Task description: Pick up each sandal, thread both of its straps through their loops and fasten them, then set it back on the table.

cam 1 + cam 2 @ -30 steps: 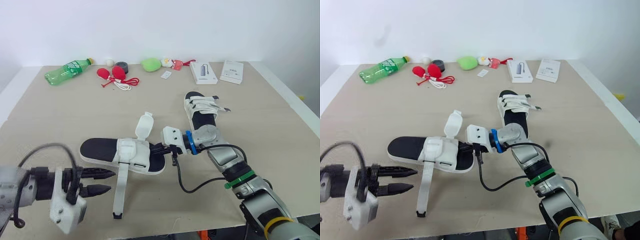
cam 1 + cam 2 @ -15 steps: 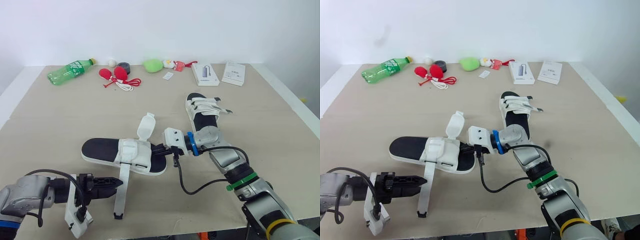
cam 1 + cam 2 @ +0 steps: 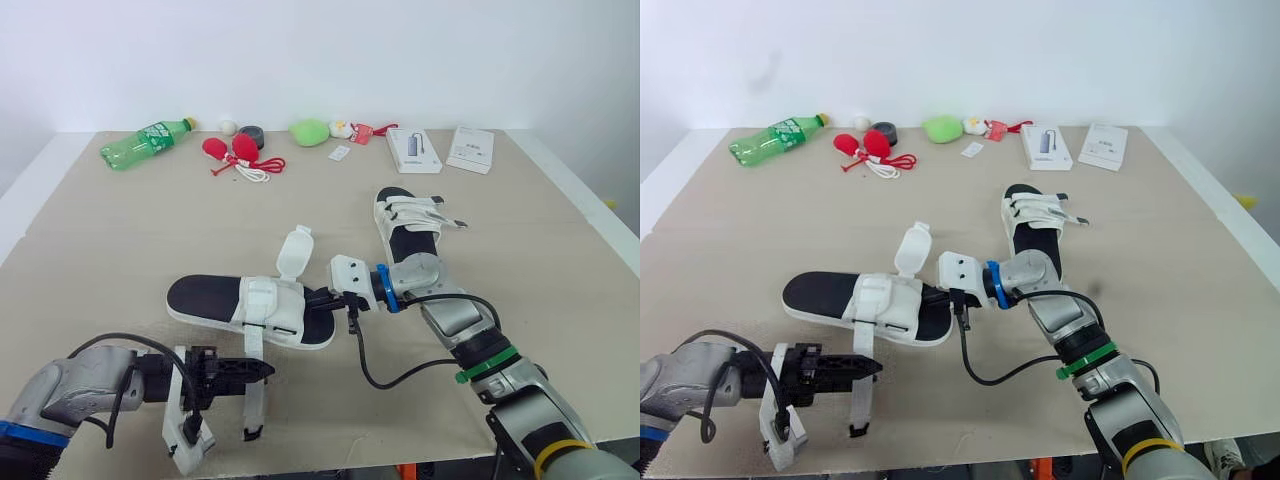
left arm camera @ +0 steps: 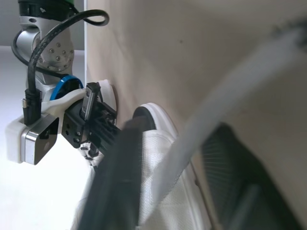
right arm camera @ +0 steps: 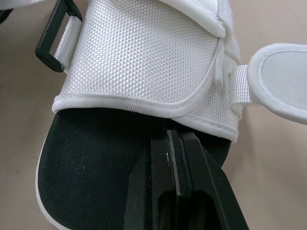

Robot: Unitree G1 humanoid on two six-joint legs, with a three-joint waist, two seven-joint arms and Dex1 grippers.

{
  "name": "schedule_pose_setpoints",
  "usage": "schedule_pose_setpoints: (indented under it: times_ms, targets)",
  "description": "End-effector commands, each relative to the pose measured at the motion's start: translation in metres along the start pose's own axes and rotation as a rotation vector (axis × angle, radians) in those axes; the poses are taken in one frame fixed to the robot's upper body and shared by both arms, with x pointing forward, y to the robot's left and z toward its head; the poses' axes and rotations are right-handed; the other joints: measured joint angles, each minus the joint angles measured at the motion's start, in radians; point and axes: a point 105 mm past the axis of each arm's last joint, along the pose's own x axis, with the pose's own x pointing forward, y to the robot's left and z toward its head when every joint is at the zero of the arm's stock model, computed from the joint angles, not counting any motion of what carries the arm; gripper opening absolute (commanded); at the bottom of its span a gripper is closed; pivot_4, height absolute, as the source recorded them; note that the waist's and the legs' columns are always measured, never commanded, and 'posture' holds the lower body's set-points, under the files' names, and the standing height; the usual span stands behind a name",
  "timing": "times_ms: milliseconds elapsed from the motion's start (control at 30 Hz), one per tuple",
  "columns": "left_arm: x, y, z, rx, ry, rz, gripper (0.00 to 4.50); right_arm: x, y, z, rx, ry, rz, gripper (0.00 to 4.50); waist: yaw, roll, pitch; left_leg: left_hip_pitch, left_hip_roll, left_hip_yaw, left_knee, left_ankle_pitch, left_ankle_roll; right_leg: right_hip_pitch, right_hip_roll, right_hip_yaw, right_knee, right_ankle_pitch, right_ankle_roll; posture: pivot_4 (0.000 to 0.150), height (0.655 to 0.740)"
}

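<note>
The nearer sandal (image 3: 250, 312) lies flat on the bench (image 3: 110, 240), a little left of centre and toward the front edge, with its black footbed up and its white upper across the middle. One long white strap (image 3: 254, 395) trails loose from the upper toward the front edge, and a shorter padded flap (image 3: 295, 252) stands up on the sandal's far side. The left tool (image 3: 262, 369) is low over the bench on the left-edge side of this loose strap, and its tip meets the strap about midway along; whether it has closed on the strap cannot be told. The right tool (image 5: 175, 139) sits in the open end of the same sandal, on the side toward the right edge. Its fingers (image 5: 153, 191) are pressed together with nothing between them, tips on the footbed just under the hem of the upper. The second sandal (image 3: 408, 222) lies right of centre and further back, just behind the right arm and apart from the first. A green bottle (image 3: 143, 142) lies along the far edge
</note>
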Motion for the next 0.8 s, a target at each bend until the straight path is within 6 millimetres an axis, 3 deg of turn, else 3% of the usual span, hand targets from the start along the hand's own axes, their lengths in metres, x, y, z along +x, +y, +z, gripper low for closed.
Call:
schedule_pose_setpoints:
  times_ms: [33,100,200,300,400,533,800]
  targets:
    - [0.002,0.006,-0.001,-0.055,-0.001,0.033,0.12,-0.002,0.010,-0.032,0.076,0.124,0.026,0.00,0.000,0.000,0.000,0.000,0.000,0.000,0.000,0.000,0.000,0.000,0.000,0.000,0.000,0.000,0.000,0.150,0.7400]
    - [0.002,0.015,-0.007,-0.213,0.032,0.098,0.05,-0.003,0.010,-0.032,0.076,0.125,0.025,0.00,0.000,0.000,0.000,0.000,0.000,0.000,0.000,0.000,0.000,0.000,0.000,0.000,0.000,0.000,0.001,0.150,0.7400]
    - [-0.003,0.028,-0.014,-0.683,0.047,0.197,0.05,-0.004,0.010,-0.033,0.074,0.128,0.025,0.00,0.000,0.000,0.000,0.000,0.000,0.000,0.000,0.000,0.000,0.000,0.000,0.000,0.000,0.000,0.001,0.150,0.7400]
    - [-0.010,0.054,-0.018,-1.104,-0.039,0.278,0.05,-0.003,0.009,-0.033,0.072,0.129,0.025,0.00,0.001,0.001,0.000,0.000,0.001,0.000,0.001,0.000,0.000,-0.001,0.001,-0.001,0.002,-0.001,0.002,0.150,0.7400]
    - [-0.018,0.078,-0.024,-1.412,-0.147,0.285,0.05,-0.001,0.008,-0.032,0.068,0.126,0.026,0.00,0.002,0.002,0.001,0.001,0.003,-0.001,0.004,0.000,0.000,-0.003,0.002,-0.003,0.003,-0.001,0.001,0.150,0.7400]
    - [-0.026,0.093,-0.039,-1.553,-0.171,0.304,0.05,0.001,0.006,-0.030,0.064,0.121,0.024,0.00,0.001,0.002,0.001,0.001,0.003,-0.001,0.007,0.000,0.000,-0.002,0.002,-0.003,0.003,-0.001,0.001,0.150,0.7400]
    - [-0.022,0.077,-0.077,-1.659,-0.099,0.331,0.05,0.001,0.005,-0.030,0.055,0.119,0.012,0.00,0.001,0.002,0.001,0.001,0.004,-0.003,0.007,0.000,-0.001,-0.002,0.006,-0.003,0.003,-0.001,0.000,0.150,0.7400]
